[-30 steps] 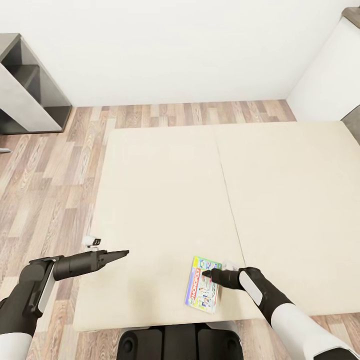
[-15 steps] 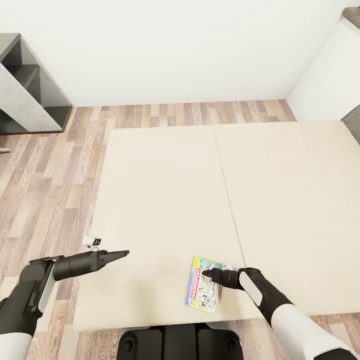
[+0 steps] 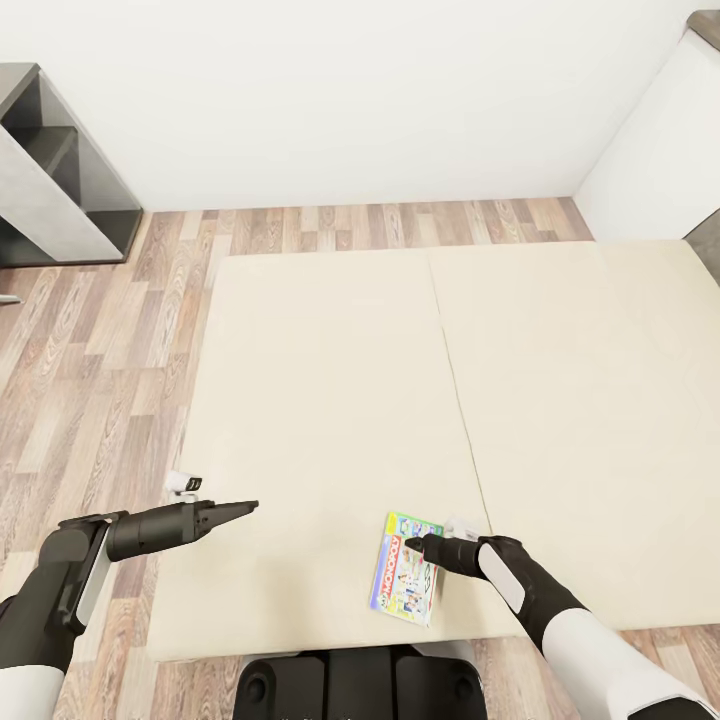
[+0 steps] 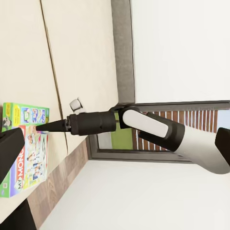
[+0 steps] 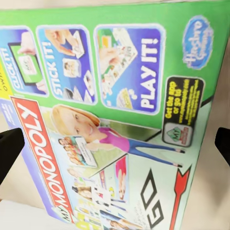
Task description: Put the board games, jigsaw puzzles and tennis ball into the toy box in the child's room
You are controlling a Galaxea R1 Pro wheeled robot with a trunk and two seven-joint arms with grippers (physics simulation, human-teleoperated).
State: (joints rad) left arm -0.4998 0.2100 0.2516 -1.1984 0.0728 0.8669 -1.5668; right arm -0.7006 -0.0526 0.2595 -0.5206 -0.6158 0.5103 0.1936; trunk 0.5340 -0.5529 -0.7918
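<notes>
A Monopoly board game (image 3: pixel 404 570), a flat green box, lies on the cream bed (image 3: pixel 330 400) near its front edge. My right gripper (image 3: pixel 419 546) hovers right above the box's far end. The right wrist view has the box lid (image 5: pixel 115 110) up close, with the open gripper's fingertips (image 5: pixel 9 146) at both sides of the picture. My left gripper (image 3: pixel 240 508) hangs open over the bed's front left part, well apart from the game. From the left wrist view I see the game (image 4: pixel 24 143) and the right arm (image 4: pixel 143 125) reaching onto it.
A small white object (image 3: pixel 462 527) just past the game is the camera on my right gripper. A small white-and-black item (image 3: pixel 183 484) by the bed's left side is the camera on my left gripper. A grey shelf unit (image 3: pixel 55 170) stands at the far left and a white cabinet (image 3: pixel 665 150) at the far right.
</notes>
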